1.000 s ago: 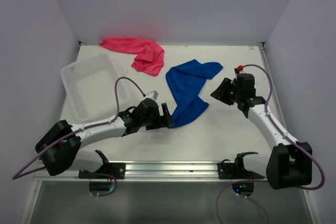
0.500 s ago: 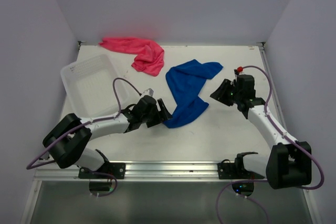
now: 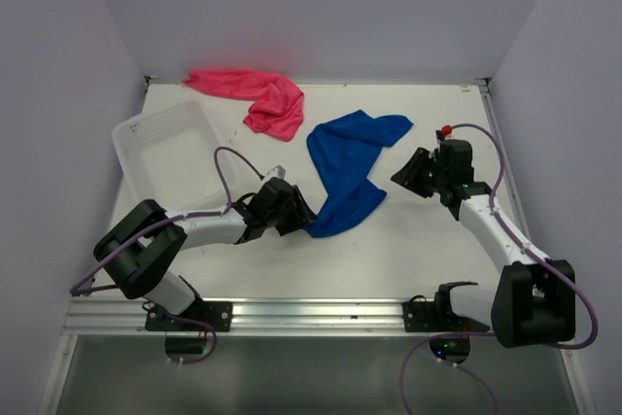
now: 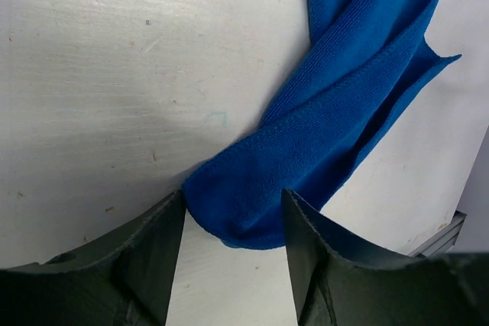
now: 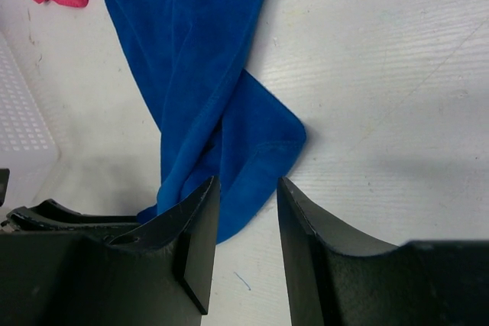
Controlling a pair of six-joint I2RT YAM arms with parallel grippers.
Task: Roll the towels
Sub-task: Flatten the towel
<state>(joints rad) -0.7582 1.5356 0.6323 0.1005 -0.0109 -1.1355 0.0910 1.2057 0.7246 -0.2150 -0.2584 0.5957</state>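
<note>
Middle of the counter: a royal blue cloth towel (image 3: pixel 345 167) lies rumpled on the white counter (image 3: pixel 418 240). It runs as a long strip from a wide far end to a narrow, folded near end.
Far side: a bright pink-red cloth towel (image 3: pixel 258 94) lies bunched by the back wall, left of the royal blue cloth towel and apart from it.
Left side: a white slotted plastic basket (image 3: pixel 165 157) sits on the counter, nearer than the pink-red cloth.
Left arm: it stretches low over the counter, and the left gripper (image 3: pixel 303 224) is at the blue strip's near end.
Left fingers: the dark fingers (image 4: pixel 153 250) stand partly open on either side of that folded end. The cloth fills the gap and meets both of them. I cannot tell whether it is actually pinched.
Right arm: the right gripper (image 3: pixel 408 170) hovers just right of the blue strip's middle.
Right fingers: these fingers (image 5: pixel 191 242) are a narrow gap apart, with nothing between them. The blue cloth lies beneath on the counter.
</note>
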